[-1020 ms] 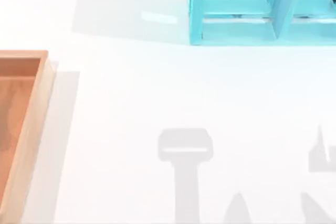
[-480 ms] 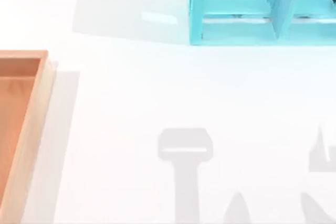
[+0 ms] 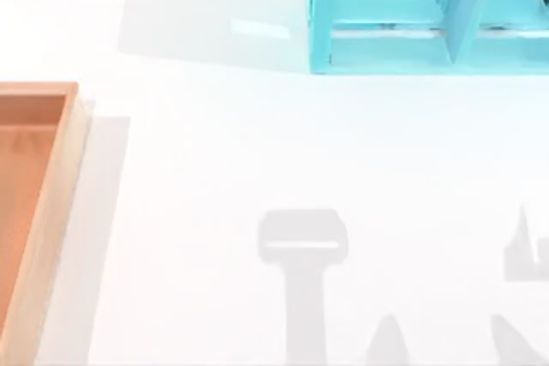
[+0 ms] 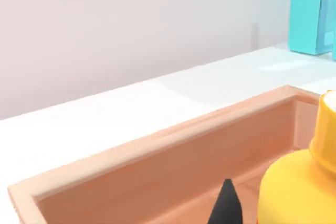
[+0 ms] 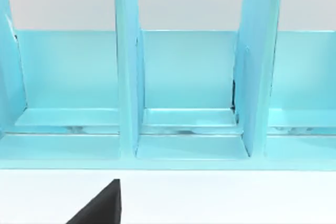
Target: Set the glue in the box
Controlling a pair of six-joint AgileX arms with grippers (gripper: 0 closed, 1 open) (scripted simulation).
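1. glue (image 4: 296, 190) sits close to our left wrist camera, a yellow-orange bottle with its pale cap end at the frame edge; we judge it to be over or inside the box (image 4: 157, 148), whose raised rim runs behind it.
2. whether the bottle rests on the floor of the box or hangs above it, we cannot tell.
3. one dark fingertip (image 4: 226, 205) of our left gripper shows just beside the bottle; whether it clasps the bottle or has let go, we cannot tell.
4. step in hand, by our judgement: placing. done well, the bottle goes down clear of the rim, base settled on the floor, and only then are the fingers parted.
5. long axis appears upright, cap uppermost, as far as the left wrist view allows.
6. in the top view the box lies at the table's left edge, well apart from the turquoise shelf unit (image 3: 403, 15).
7. our right arm is parked facing that shelf; one dark fingertip (image 5: 102, 205) shows, its state not determinable.
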